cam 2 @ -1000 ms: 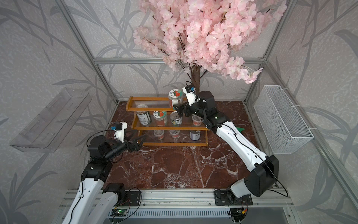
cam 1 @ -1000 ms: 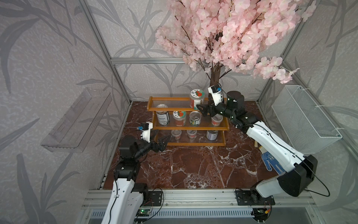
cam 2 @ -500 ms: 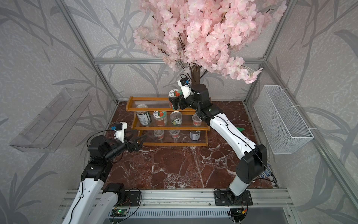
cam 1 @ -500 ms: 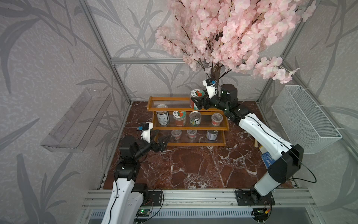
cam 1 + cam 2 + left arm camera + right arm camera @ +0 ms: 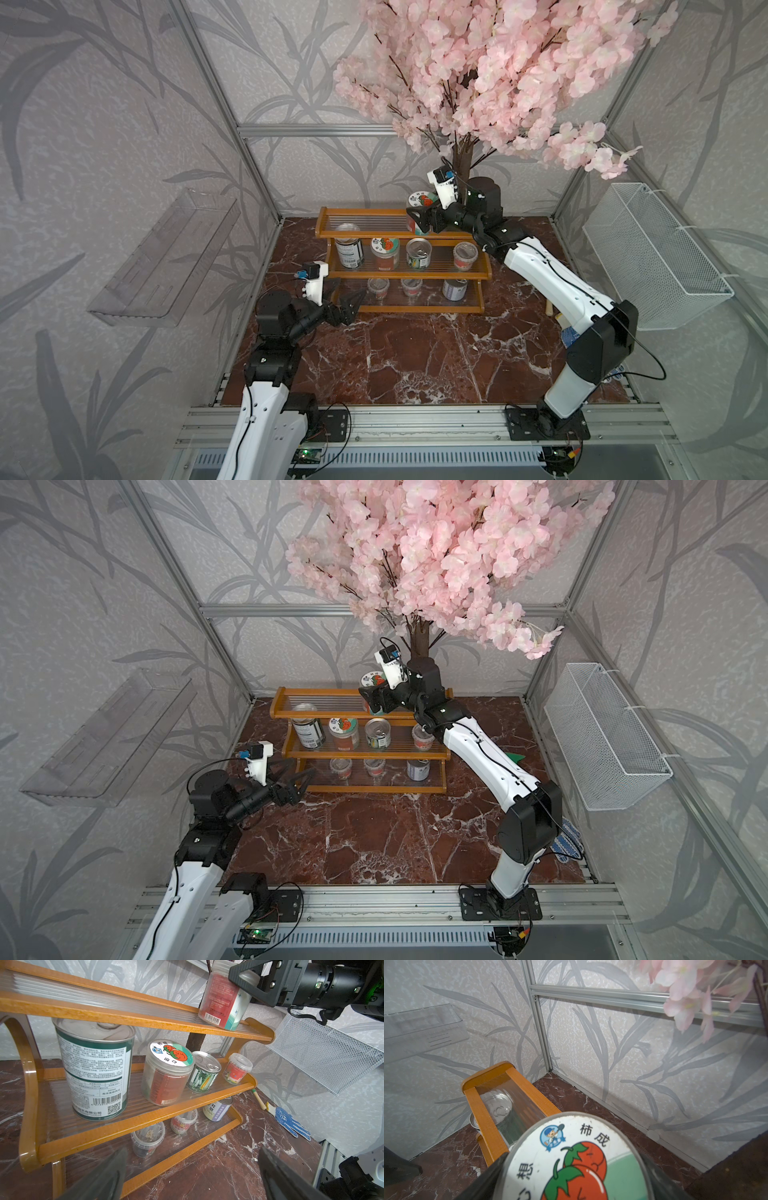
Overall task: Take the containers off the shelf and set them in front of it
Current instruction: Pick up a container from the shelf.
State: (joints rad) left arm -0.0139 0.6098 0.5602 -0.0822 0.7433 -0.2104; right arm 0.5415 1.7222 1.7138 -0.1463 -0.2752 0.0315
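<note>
The orange-brown shelf [image 5: 399,272] [image 5: 365,754] stands at the back of the marble floor. My right gripper [image 5: 417,218] [image 5: 370,700] [image 5: 573,1159] is at the top tier, shut on a tomato-lid jar [image 5: 419,200] [image 5: 224,997] [image 5: 571,1147], which stands upright on the tier. The middle tier carries a tall tin [image 5: 349,251], a second tomato-lid jar [image 5: 384,251], a tin [image 5: 419,253] and a cup [image 5: 464,255]. Two cups [image 5: 378,286] and a tin [image 5: 455,289] stand on the bottom tier. My left gripper [image 5: 349,293] [image 5: 193,1149] hangs open at the shelf's lower left corner, holding nothing.
A clear wall tray [image 5: 166,257] hangs on the left wall and a white wire basket [image 5: 652,257] on the right. The blossom tree [image 5: 478,62] rises behind the shelf, over my right arm. A blue-dotted glove [image 5: 291,1120] lies on the floor right of the shelf.
My right gripper moved in at the top tier and closed round the tomato-lid jar. The left arm has not moved.
</note>
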